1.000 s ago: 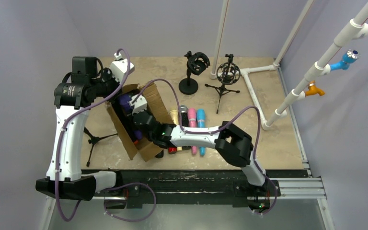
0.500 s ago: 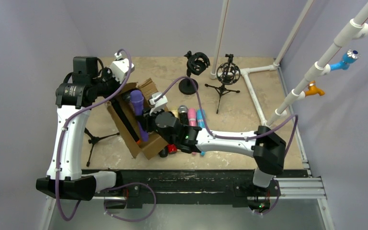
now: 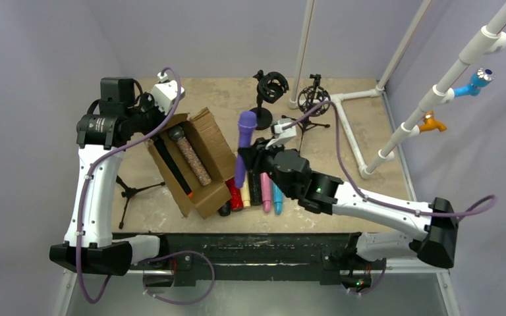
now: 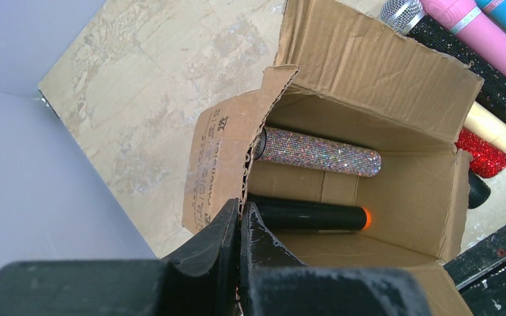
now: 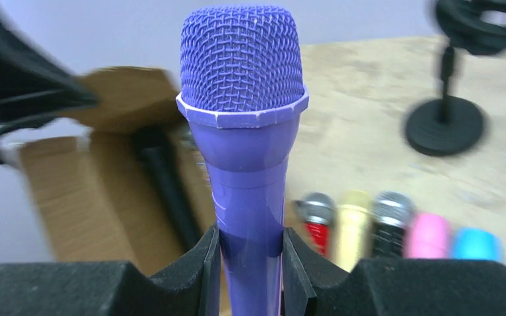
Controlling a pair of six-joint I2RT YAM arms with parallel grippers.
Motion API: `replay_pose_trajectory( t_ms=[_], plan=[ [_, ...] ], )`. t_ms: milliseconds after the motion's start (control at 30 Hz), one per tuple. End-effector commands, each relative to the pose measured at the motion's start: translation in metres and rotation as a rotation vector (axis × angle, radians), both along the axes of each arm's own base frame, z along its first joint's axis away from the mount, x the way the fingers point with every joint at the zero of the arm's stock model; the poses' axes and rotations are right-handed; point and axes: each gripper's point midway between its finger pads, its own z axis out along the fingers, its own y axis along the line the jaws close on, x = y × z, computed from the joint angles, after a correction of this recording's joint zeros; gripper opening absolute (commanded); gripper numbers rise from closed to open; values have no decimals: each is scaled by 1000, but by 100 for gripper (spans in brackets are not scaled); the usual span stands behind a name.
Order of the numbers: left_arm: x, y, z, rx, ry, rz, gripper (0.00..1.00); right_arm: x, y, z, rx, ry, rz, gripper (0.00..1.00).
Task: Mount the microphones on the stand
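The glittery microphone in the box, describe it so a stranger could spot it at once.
Find the open cardboard box left of centre. Two microphones lie side by side inside. The glittery microphone sparkles all over its handle; the black microphone beside it is plain with an orange end.

Wears glossy white shells on the long links of left arm (image 3: 92, 191) and right arm (image 3: 382, 205), with pretty chunky black housings at the joints. Trails a purple cable (image 3: 178, 89) per arm, up from the black base rail (image 3: 250, 247). Has matte black fingers (image 5: 171, 283) on left gripper (image 4: 240, 214) and right gripper (image 5: 250, 240), plus a tiny green light (image 3: 318, 189) above that rail.
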Motion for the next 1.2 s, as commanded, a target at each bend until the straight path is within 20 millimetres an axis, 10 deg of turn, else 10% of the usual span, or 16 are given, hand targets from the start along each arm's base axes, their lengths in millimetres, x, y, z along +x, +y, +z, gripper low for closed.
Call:
replay_pose_trajectory(
  t_ms=[0, 400, 1033, 1167],
  plan=[
    [2, -5, 16, -11, -75, -28, 0, 7, -74, -66, -124, 159, -149, 0],
    [1, -10, 17, -43, -69, -38, 0, -6, -175, -153, -298, 313, -342, 0],
    [-5, -27, 11, -115, -24, -98, 0, 51, -167, -237, -324, 428, -398, 0],
    [-6, -29, 11, -123, -23, -106, 0, 52, -162, -243, -309, 443, -388, 17]
  ],
)
